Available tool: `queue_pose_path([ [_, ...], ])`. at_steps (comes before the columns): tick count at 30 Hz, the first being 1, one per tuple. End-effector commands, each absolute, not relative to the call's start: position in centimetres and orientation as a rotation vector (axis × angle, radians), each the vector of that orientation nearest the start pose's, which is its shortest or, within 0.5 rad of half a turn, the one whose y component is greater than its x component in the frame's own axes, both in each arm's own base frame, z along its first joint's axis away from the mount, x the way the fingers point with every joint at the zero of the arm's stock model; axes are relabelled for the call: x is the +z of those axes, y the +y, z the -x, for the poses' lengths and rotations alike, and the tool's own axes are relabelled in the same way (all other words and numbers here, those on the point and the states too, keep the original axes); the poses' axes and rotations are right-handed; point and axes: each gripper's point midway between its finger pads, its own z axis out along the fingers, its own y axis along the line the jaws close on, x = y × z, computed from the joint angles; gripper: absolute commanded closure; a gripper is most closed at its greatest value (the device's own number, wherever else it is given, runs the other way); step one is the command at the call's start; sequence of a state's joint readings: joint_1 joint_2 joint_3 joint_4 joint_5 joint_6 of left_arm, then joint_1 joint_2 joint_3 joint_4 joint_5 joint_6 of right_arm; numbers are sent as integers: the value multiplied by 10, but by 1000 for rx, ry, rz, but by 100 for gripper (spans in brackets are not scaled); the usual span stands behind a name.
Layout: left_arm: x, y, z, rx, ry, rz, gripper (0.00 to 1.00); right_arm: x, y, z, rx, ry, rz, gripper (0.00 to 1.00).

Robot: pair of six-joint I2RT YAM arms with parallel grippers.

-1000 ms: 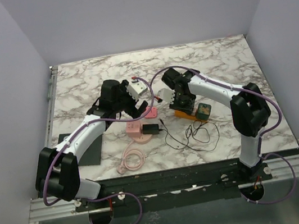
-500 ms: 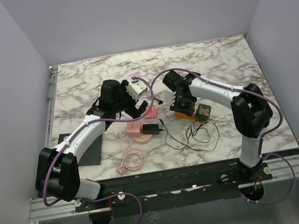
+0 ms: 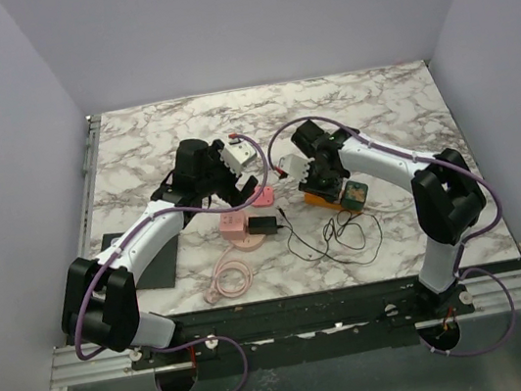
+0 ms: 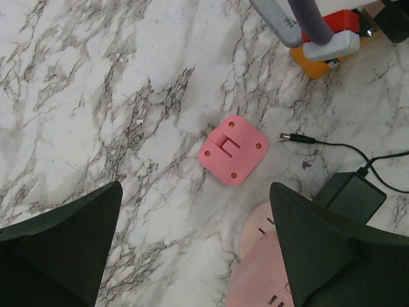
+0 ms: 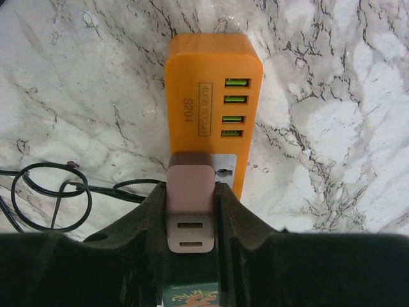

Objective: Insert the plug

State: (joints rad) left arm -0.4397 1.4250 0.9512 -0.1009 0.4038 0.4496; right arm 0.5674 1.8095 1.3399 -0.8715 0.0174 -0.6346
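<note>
A dusty-pink plug block [image 5: 190,185] with two slots on its face is pinched between my right gripper's [image 5: 190,199] fingers. It sits over the white socket face [image 5: 229,171] at the near end of the orange power strip [image 5: 211,70]; how deep it sits I cannot tell. From above, the right gripper [image 3: 310,180] hangs over that strip [image 3: 326,199]. My left gripper [image 4: 195,188] is open over bare marble, holding nothing, to the left of the right one [image 3: 240,191].
A pink square plate [image 4: 233,149], a pink round base [image 4: 268,256], and a black adapter [image 4: 350,195] with a barrel connector [image 4: 297,137] lie under the left gripper. A green box [image 3: 355,192] adjoins the strip. A pink cable coil [image 3: 231,279] and black mat [image 3: 147,258] lie around.
The right arm has shifted slightly to the right, its elbow swinging outward, with the plug still gripped over the strip. The left arm has not moved.
</note>
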Motion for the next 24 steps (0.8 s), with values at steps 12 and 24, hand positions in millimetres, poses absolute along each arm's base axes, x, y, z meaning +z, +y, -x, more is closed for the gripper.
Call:
queue_pose_path([
  [12, 153, -220, -305, -591, 1807, -1421, 1, 106, 183, -331, 21, 2351, 1460, 5],
  [24, 125, -169, -270, -554, 1806, -1765, 1, 159, 217, -339, 186, 2207, 1125, 0],
])
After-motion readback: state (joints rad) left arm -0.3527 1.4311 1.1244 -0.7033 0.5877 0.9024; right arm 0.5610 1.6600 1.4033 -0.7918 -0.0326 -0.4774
